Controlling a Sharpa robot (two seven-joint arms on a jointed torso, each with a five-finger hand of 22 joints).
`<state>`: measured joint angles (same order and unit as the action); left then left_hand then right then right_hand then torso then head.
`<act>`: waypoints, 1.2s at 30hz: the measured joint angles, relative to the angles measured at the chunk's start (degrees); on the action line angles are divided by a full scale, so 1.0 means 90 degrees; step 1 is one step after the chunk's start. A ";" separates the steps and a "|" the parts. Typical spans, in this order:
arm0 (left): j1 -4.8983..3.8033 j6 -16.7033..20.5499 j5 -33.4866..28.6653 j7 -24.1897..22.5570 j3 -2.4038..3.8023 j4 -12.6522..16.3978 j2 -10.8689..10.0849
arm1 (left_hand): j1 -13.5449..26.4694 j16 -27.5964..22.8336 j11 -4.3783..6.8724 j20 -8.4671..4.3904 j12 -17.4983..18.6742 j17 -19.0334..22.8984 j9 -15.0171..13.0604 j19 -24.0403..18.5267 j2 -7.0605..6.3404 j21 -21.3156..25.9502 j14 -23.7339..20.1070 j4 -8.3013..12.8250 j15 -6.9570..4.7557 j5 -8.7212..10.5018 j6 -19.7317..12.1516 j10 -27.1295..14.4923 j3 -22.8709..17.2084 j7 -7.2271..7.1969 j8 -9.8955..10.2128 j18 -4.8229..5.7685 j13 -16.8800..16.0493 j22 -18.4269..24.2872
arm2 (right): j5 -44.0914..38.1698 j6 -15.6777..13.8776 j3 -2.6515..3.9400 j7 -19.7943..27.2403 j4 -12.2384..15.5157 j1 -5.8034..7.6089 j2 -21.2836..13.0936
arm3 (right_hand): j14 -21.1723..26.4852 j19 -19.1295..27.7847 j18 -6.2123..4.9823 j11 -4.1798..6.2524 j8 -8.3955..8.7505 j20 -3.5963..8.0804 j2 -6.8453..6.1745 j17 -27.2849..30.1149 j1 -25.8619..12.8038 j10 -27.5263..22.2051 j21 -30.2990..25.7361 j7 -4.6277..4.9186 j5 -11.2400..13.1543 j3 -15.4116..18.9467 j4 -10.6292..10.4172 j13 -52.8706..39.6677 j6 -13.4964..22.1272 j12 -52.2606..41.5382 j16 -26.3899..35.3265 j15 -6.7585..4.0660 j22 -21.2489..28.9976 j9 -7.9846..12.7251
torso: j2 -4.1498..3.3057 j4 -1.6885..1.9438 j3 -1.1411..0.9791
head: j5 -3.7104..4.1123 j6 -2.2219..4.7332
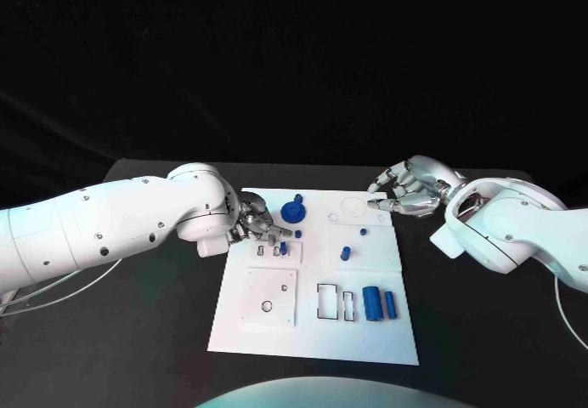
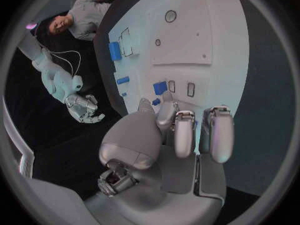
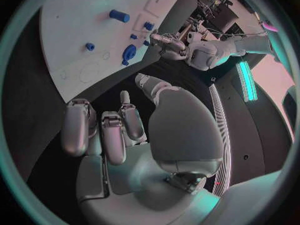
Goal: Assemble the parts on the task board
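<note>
The white task board [image 1: 313, 336] lies in the middle of the black counter [image 1: 490, 340], long side running away from the robot. The left hand [image 1: 257, 225] rests over the board's left edge, its fingers [image 2: 185, 135] curled downward toward a small blue part [image 1: 283, 247] standing by two narrow slots. The fingertips hang well above the small blue pieces and touch none of them. A blue gear-like part [image 1: 293, 211] sits just beyond that hand. The right hand [image 1: 408, 191] hangs over the board's far right corner, fingers [image 3: 115, 135] loosely bent and apart, holding nothing. Two blue cylinders [image 1: 380, 303] lie side by side near the board's right edge, beside an outlined rectangular recess [image 1: 332, 301]. A small blue peg [image 1: 347, 252] lies mid-board.
</note>
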<state>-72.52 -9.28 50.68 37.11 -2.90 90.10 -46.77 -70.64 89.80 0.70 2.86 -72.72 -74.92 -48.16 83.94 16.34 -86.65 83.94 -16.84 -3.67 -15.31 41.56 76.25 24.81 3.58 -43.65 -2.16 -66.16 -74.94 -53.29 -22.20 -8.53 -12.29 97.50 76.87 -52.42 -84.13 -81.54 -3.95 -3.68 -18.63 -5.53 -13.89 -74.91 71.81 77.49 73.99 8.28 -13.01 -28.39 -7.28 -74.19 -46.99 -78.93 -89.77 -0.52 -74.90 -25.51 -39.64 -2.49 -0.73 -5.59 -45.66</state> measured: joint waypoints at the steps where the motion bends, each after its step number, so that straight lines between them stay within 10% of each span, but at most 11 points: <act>1: -0.0002 -0.0020 0.0030 0.0009 0.0000 -0.0003 0.0017 | -0.0042 0.0000 -0.0011 0.0000 0.0000 0.0000 0.0004 0.0000 0.0000 0.0000 0.0000 0.0000 0.0000 0.0000 -0.0009 -0.0011 0.0000 0.0003 0.0022 0.0000 0.0001 0.0000 | -0.0003 0.0001 0.0000 -0.0002 -0.0001 0.0000 0.0000 | 0.0000 0.0000 0.0000 0.0000 0.0000 0.0000 0.0000 0.0000 0.0000 0.0000 0.0000 0.0000 -0.0010 -0.0009 -0.0009 0.0000 0.0000 0.0000 0.0000 0.0000 0.0000 -0.0003 | -0.0001 0.0000 -0.0001 | 0.0000 -0.0002; 15: -0.0008 -0.0320 0.0333 0.0093 -0.0002 0.0018 0.0116 | -0.0172 0.0000 -0.0129 0.0065 0.0039 0.0001 0.0858 0.0007 0.0004 0.0000 0.0000 0.0000 0.0093 -0.0179 -0.0161 -0.0096 0.0000 0.0179 0.0922 -0.0001 0.0087 0.0001 | -0.0049 0.0014 0.0000 -0.0036 -0.0025 0.0000 0.0019 | 0.0000 0.0000 0.0000 0.0000 0.0000 0.0000 0.0000 0.0000 0.0000 0.0000 0.0000 0.0000 -0.0010 -0.0009 -0.0009 0.0001 0.0000 0.0000 0.0000 0.0000 0.0000 -0.0003 | -0.0005 0.0009 -0.0001 | 0.0011 -0.0038; 23: -0.0009 -0.0392 0.0340 0.0111 -0.0005 -0.0016 0.0160 | -0.0068 0.0000 -0.0161 0.0106 0.0038 0.0001 0.1260 0.0012 -0.0167 0.0000 0.0000 0.0000 0.0093 -0.1945 -0.0042 -0.0111 0.0000 0.0203 0.1084 -0.0002 0.0115 0.0001 | -0.0067 0.0023 -0.0002 -0.0048 -0.0047 -0.0001 0.0030 | 0.0000 0.0000 0.0000 0.0000 0.0001 0.0000 0.0000 0.0000 0.0000 0.0000 -0.0025 0.0000 -0.0010 -0.0009 -0.0009 0.0001 0.0000 0.0000 0.0000 0.0000 0.0001 -0.0003 | -0.0006 0.0005 0.0003 | 0.0010 -0.0043; 36: -0.0010 -0.0438 0.0281 0.0127 -0.0005 -0.0080 0.0158 | 0.0346 0.0000 -0.0147 0.0105 0.0112 0.0001 0.1472 0.0012 -0.0378 0.0048 0.0000 0.0000 0.0092 -0.3987 -0.0042 -0.0215 0.0000 0.0203 0.1041 -0.0001 0.0221 0.0002 | -0.0082 0.0032 -0.0002 -0.0065 -0.0081 -0.0003 0.0036 | 0.0000 0.0023 0.0000 0.0000 -0.0048 0.0023 -0.0033 0.0000 0.0033 0.0000 -0.0025 0.0000 -0.0195 -0.0028 -0.0028 0.0008 0.0000 0.0000 0.0000 0.0000 0.0001 -0.0028 | -0.0009 0.0008 0.0004 | 0.0017 -0.0043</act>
<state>-72.61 -13.23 53.21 38.26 -2.94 89.38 -45.35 -67.53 89.80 -0.62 3.80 -71.71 -74.91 -34.91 84.05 12.94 -86.22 83.94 -16.84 -2.84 -51.19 41.18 74.31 24.81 5.41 -34.28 -2.17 -64.17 -74.92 -54.03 -21.92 -8.54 -12.88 96.78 76.84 -52.09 -84.13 -81.33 -3.94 -3.68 -19.06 -5.32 -14.19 -74.91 72.11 77.49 73.76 8.28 -14.77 -28.64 -7.53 -74.11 -46.99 -78.93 -89.77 -0.52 -74.89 -25.77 -39.72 -2.42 -0.69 -5.43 -46.05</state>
